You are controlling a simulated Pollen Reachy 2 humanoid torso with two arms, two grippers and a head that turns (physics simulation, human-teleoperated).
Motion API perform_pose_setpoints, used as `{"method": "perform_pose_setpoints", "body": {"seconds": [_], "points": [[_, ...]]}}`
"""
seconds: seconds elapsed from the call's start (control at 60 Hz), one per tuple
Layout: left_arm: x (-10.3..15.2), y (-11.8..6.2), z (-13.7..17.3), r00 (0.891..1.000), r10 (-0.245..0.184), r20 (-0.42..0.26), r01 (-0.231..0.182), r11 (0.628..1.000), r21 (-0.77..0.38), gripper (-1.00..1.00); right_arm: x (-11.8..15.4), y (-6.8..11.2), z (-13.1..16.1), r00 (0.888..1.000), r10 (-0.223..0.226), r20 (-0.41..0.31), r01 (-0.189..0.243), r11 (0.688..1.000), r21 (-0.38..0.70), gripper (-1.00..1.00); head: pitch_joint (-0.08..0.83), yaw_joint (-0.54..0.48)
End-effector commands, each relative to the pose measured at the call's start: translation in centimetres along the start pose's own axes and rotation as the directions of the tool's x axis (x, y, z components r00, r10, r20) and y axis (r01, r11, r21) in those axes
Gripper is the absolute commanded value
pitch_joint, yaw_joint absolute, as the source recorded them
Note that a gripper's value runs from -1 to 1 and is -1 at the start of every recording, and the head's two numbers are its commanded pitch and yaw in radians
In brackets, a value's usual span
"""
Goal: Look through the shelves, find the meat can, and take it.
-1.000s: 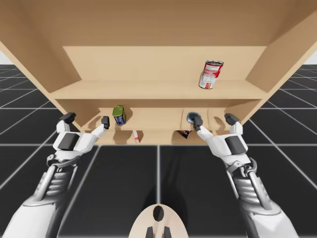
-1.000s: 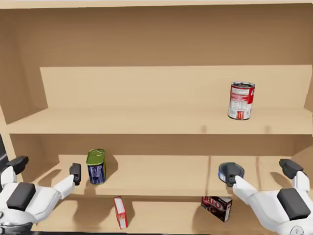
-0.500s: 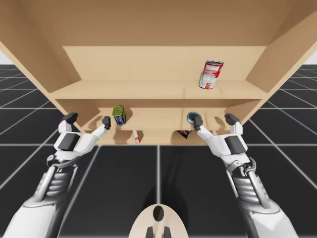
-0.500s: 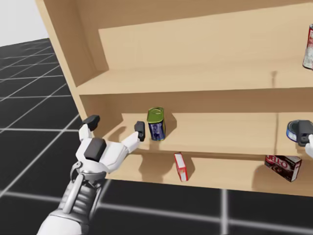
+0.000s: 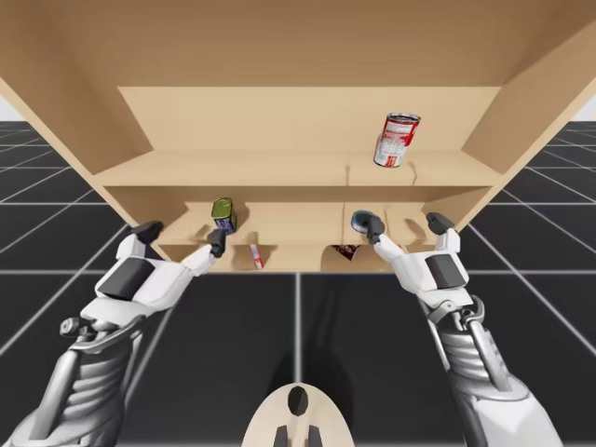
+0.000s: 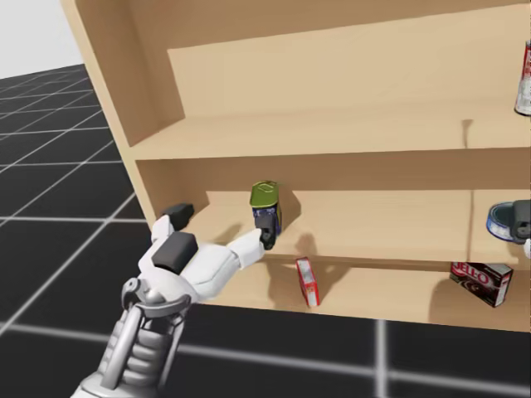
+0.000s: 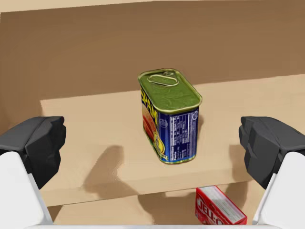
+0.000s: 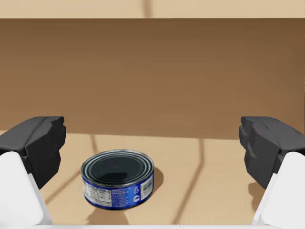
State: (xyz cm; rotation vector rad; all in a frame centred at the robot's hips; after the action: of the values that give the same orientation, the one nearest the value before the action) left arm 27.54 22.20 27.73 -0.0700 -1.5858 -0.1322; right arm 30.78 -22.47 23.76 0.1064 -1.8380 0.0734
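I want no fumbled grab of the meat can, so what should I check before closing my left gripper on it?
1. Left gripper open: ok.
2. Meat can upright on the middle shelf: ok.
3. Can centred ahead of the gripper: ok.
4. Fingers on both sides of the can: not ok, it stands ahead of them, untouched.
5. Right gripper out of the way, open by the round blue can: ok.

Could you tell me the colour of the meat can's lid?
Green lid, clearest in the left wrist view.
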Motion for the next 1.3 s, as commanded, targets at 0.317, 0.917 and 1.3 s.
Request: {"method": "perform_pose_setpoints", "body": {"seconds": [0.317, 0.917, 1.3], "points": [[-2.3, -3.7, -4.3, 0.994, 0.036, -0.099, -0.030, 0.997, 0.065, -1.00, 0.0, 0.1, 0.1, 1.000, -0.010, 0.008, 0.010, 1.000, 0.000, -1.00, 0.408, 0.29], [-5.4, -3.1, -11.9, 0.980, 0.158, -0.121, -0.151, 0.987, 0.061, -0.93, -0.1, -0.5, 0.1, 1.000, 0.016, 0.013, -0.015, 1.000, -0.018, -1.00, 0.427, 0.29], [-5.5, -3.3, -11.5, 0.981, 0.161, -0.106, -0.161, 0.987, 0.015, 1.00, 0.0, -0.7, 0.0, 0.999, -0.041, -0.008, 0.041, 0.999, 0.005, -1.00, 0.432, 0.29]]}}
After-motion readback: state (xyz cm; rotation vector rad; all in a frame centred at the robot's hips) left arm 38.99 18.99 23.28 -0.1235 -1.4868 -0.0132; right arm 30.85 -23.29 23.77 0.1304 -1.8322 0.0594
